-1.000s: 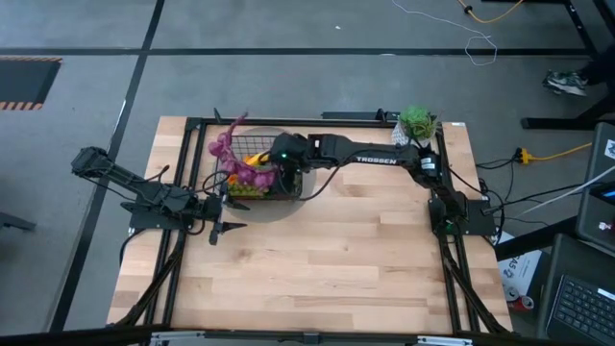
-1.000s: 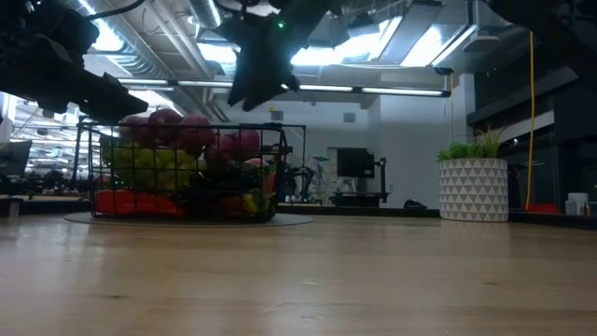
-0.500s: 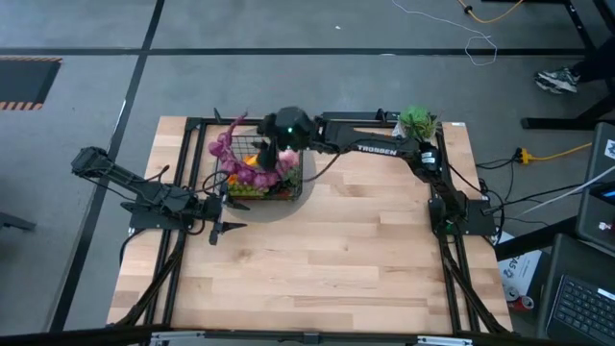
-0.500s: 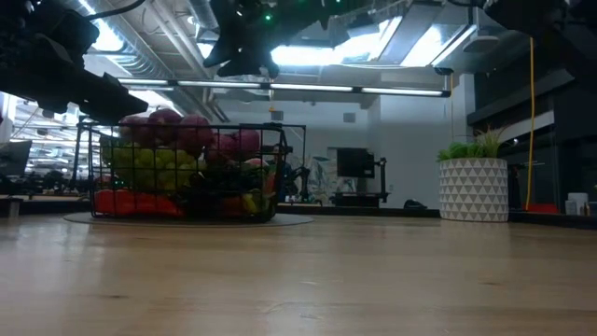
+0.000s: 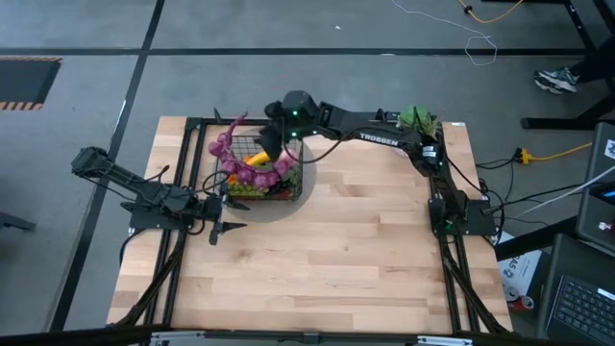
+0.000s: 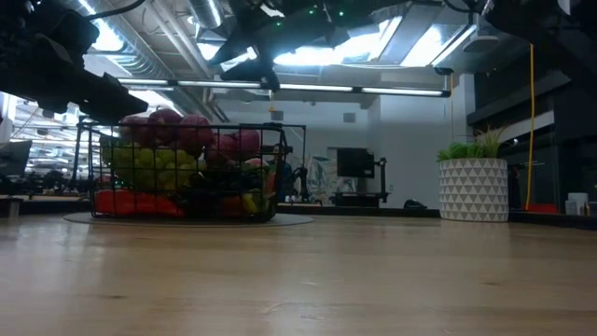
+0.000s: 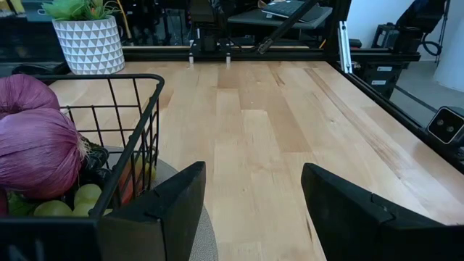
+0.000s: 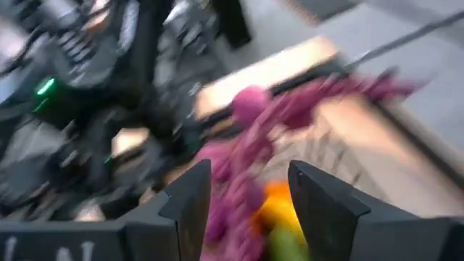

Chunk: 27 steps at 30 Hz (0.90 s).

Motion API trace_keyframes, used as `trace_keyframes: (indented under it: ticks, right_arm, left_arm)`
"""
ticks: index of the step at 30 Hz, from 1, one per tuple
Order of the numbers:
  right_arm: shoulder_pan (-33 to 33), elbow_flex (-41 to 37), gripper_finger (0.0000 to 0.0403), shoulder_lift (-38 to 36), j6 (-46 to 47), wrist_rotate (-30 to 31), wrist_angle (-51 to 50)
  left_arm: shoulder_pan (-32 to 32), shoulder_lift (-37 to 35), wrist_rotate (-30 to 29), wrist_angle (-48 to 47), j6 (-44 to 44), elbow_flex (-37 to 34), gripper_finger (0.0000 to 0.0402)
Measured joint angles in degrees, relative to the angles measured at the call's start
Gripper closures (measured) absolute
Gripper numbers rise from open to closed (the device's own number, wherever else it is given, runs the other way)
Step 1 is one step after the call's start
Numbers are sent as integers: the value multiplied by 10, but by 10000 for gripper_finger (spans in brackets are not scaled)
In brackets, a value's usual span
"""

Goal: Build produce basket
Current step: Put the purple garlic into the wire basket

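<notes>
Right gripper (image 8: 243, 196): fingers apart, nothing between them; raised above the far edge of the basket (image 5: 293, 187), where a second ago it sat low over the load. Judged: a drop-off done, arm retreating.

Basket: below and ahead of my right fingers, heaped with produce (image 6: 177, 154); purple bulbs (image 5: 229, 146) draped over the top, tail hanging past the rim. Load unchanged from the earlier frame.

Left gripper (image 7: 250, 199): fingers wide, empty, basket corner just beside them; arm unmoved.

No loose produce seen on the table (image 5: 336, 259); task looks near complete.

Black wire basket (image 7: 138, 138); pale matt wood table (image 7: 275, 145).
</notes>
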Motion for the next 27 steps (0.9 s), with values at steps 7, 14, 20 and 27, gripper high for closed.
trace_keyframes:
  ticks: [7, 14, 20, 27]
  right_arm:
    - [3, 0, 234, -46, -25, -80, -223]
    - [13, 1, 245, -83, -143, -47, -448]
    - [30, -4, 246, -86, -189, -17, -635]
    - [64, -115, 246, -132, -183, -9, -693]
  left_arm:
    - [0, 0, 0, 0, 0, 0, 177]
    - [0, 0, 0, 0, 0, 0, 177]
    - [0, 0, 0, 0, 0, 0, 177]
    - [0, 0, 0, 0, 0, 0, 177]
